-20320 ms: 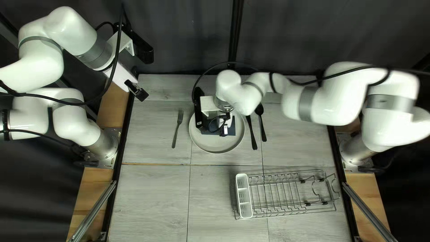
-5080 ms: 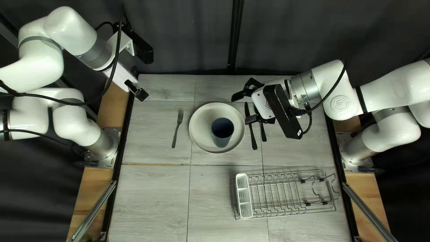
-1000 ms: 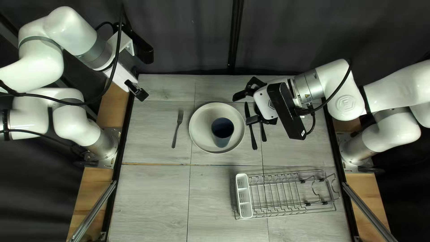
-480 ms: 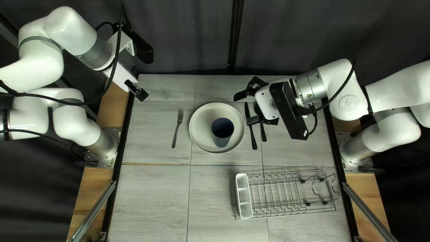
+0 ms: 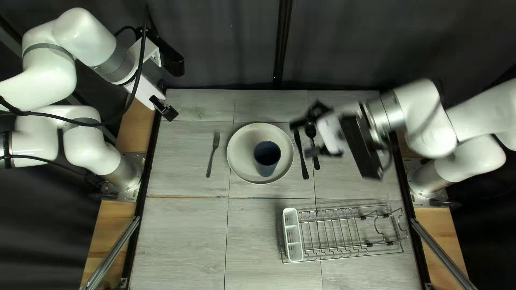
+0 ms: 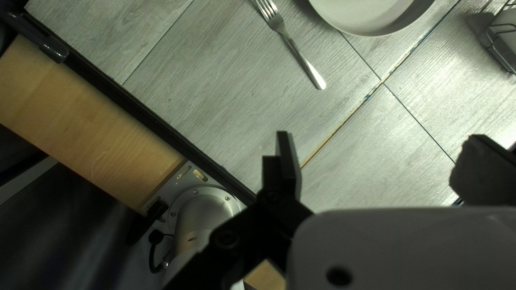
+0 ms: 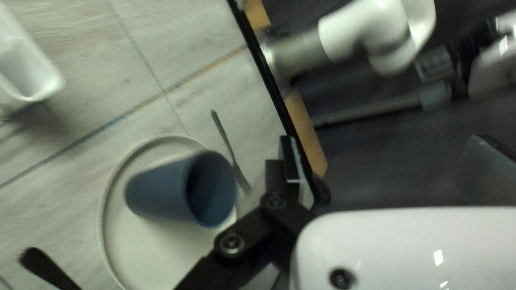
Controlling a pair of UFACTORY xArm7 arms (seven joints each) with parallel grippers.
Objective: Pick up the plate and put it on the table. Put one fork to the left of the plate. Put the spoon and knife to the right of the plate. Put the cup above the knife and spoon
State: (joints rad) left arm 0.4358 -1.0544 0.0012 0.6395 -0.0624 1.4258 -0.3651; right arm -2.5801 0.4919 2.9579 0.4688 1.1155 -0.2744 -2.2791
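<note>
Right arm [image 5: 424,118] has swung back to the right, leaving the cup on the plate.
The right gripper [image 7: 382,142] now shows more of the spoon's bowl, its jaws wide and empty; the left gripper [image 6: 379,138], also wide and empty, is unmoved at far left. The plate [image 5: 242,161] is down, with the cup [image 5: 267,156] upright on it. Knife [image 5: 304,169] and spoon [image 5: 316,162] lie right, fork [image 5: 209,164] left. Only the cup's move to their far side seems left, beyond knife and spoon.
</note>
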